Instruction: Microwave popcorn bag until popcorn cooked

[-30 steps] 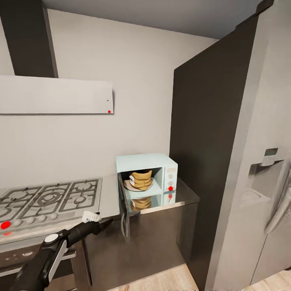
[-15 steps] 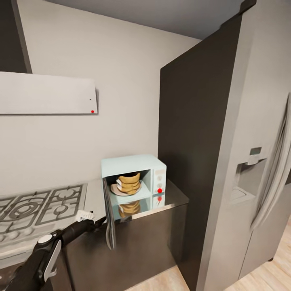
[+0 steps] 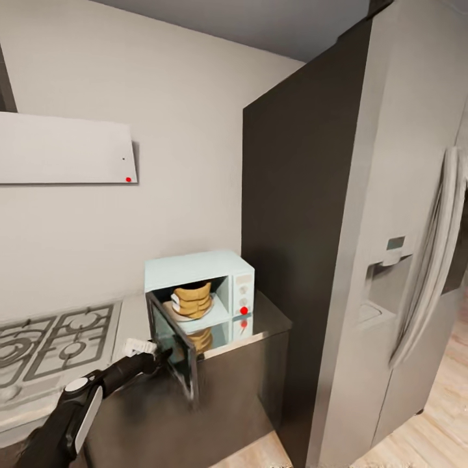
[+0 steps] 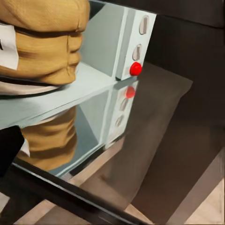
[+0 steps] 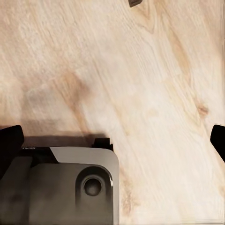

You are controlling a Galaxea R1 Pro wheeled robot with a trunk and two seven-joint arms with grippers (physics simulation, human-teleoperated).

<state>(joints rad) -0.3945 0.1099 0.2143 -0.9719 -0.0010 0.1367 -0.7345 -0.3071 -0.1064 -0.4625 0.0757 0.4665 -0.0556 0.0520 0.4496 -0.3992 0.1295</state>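
Note:
The mint-blue microwave (image 3: 198, 268) stands on the steel countertop (image 3: 268, 320) against the wall. Its dark glass door (image 3: 173, 346) hangs half open, swung out toward me. Inside, the tan popcorn bag (image 3: 192, 300) sits upright on the turntable, its white label showing. My left gripper (image 3: 162, 354) is at the outer side of the door, touching or nearly touching it, and looks open and empty. The left wrist view shows the bag (image 4: 44, 44), the control panel's red dot (image 4: 135, 68) and one dark finger (image 4: 9, 149). My right gripper (image 5: 112, 140) hangs open over the floor.
A gas hob (image 3: 52, 338) lies left of the microwave under a white hood (image 3: 65, 148). A tall dark cabinet side (image 3: 292, 227) and a steel fridge (image 3: 403, 260) stand close on the right. The wooden floor (image 5: 140, 70) and my base (image 5: 61, 187) are below the right gripper.
The head view has swung rightward, shifting the whole scene left. The microwave door has swung from wide open to about half shut, with my left gripper following it.

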